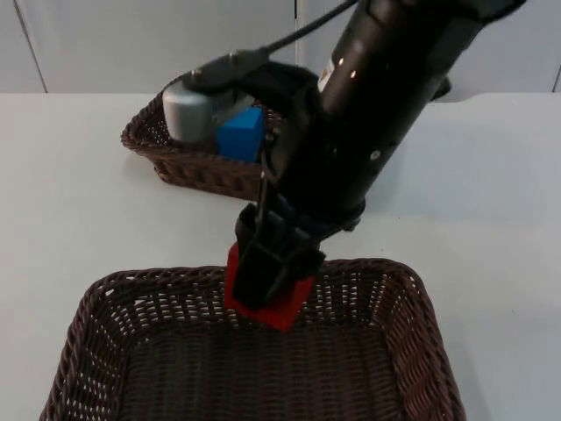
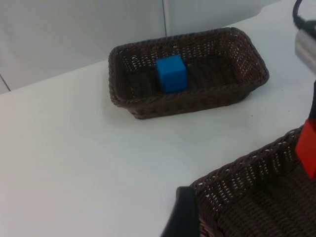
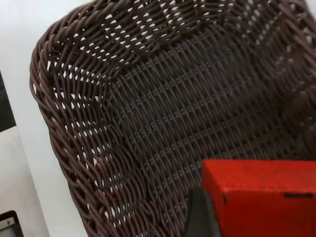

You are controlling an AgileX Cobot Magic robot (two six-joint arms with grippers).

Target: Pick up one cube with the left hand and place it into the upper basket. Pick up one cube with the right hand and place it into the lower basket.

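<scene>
Lower basket lies under the red cube, clamped in the right claw

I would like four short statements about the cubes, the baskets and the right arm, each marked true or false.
1. The blue cube lies in the upper basket. True.
2. The right gripper holds a green cube. False: it holds a red cube.
3. The red cube rests on the white table beside the lower basket. False: it is held over the basket's far rim.
4. The lower basket has no cube lying on its floor. True.
</scene>
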